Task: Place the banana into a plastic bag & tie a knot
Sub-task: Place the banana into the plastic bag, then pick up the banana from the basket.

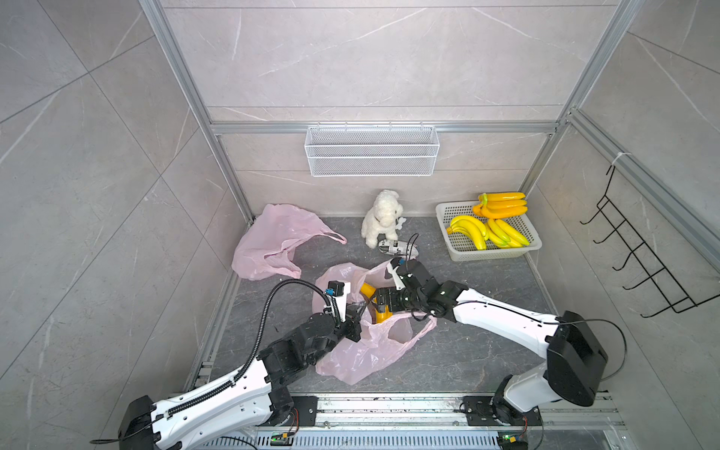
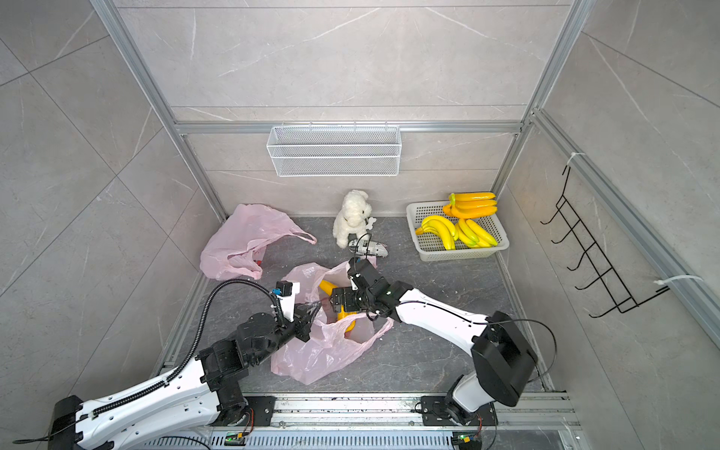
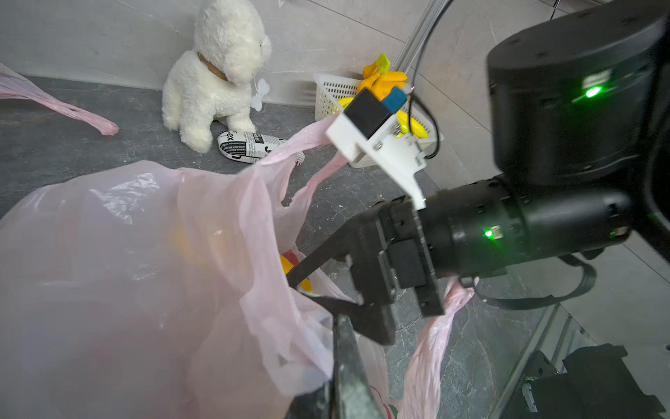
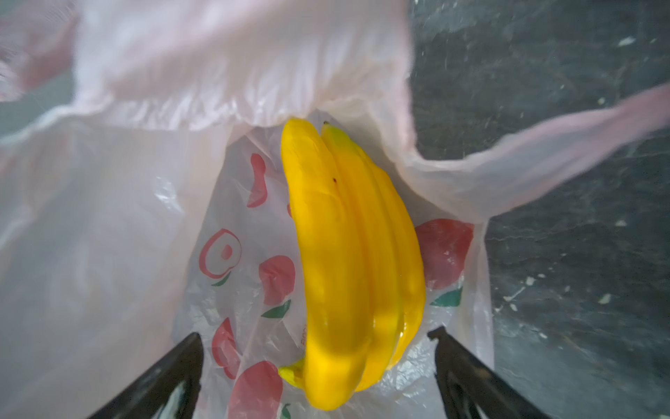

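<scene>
Banana (image 4: 348, 254): a yellow bunch lying inside the open pink bag (image 1: 362, 358), on its fruit-printed inner side.
Right gripper (image 4: 315, 334): released, with the jaws spread wide on either side of the bunch's stem end, just inside the bag's mouth.
Left gripper (image 1: 355, 320): clenched on the bag's rim at the left side of the mouth, holding it up.
Second bag (image 1: 272, 241): crumpled, behind the bag to the left and apart from it.
Toy dog (image 1: 382, 218): upright behind the bag, by the back wall.
Basket (image 1: 487, 255): behind the bag to the right, with more bananas in it.
</scene>
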Controlling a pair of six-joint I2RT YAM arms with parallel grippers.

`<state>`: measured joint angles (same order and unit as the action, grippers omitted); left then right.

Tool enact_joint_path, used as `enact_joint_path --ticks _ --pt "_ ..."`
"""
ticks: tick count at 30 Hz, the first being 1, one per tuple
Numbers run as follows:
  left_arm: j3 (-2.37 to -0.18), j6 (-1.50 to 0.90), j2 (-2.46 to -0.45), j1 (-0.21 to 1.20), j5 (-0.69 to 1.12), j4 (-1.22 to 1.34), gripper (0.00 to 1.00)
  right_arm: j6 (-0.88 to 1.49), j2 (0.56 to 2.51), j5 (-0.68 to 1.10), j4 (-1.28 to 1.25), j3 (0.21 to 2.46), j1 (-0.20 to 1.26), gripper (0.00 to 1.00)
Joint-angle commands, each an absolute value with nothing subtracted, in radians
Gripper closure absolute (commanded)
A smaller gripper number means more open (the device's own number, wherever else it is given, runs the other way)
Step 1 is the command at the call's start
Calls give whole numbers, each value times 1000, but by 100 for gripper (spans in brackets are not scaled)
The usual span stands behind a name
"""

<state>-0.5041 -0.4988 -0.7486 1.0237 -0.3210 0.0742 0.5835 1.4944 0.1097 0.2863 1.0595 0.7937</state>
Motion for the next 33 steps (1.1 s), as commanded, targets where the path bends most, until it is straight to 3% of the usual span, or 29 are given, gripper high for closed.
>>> enact_joint_path --ticks 1,9,15,20,33 --pt "-501 -523 -745 1012 -360 90 100 561 1449 143 327 1030 769 0" --pt "-543 -531 -811 986 -373 15 100 461 1264 19 545 1089 694 0" --pt "-590 -513 -895 982 -339 7 100 318 1207 -207 690 1249 520 0" --pt "-590 -506 -915 983 -327 34 100 270 1372 -477 616 1391 444 0" --pt "-536 -510 -825 980 -319 4 100 215 1924 -564 231 1686 220 0"
